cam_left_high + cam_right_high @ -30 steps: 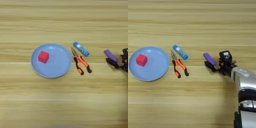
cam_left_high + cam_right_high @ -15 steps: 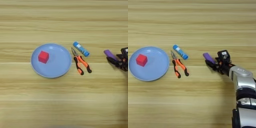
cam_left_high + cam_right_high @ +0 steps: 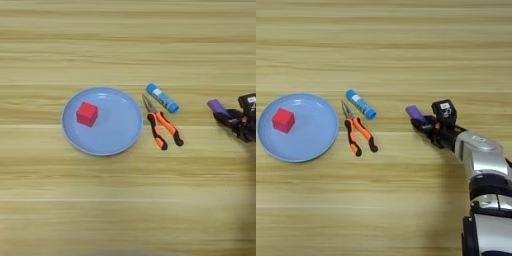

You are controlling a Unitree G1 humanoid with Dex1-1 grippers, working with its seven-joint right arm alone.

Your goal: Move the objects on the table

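Observation:
A red cube rests on the round light-blue plate at the left. Right of the plate lie the orange-and-black pliers, with the blue tube with a white label just behind them. Further right, the purple block sticks out up and to the left from between the black fingers of my right gripper, which looks shut on its right end. The silver forearm comes in from the bottom right. The block's gripped end is hidden by the fingers.
The light wood-grain table fills both views. A bare strip of wood separates the pliers from the purple block. The plate sits just left of the pliers.
My gripper has shifted slightly left and away, further over the purple block. More of the block is now covered by the fingers. Cube, plate, tube and pliers have not moved.

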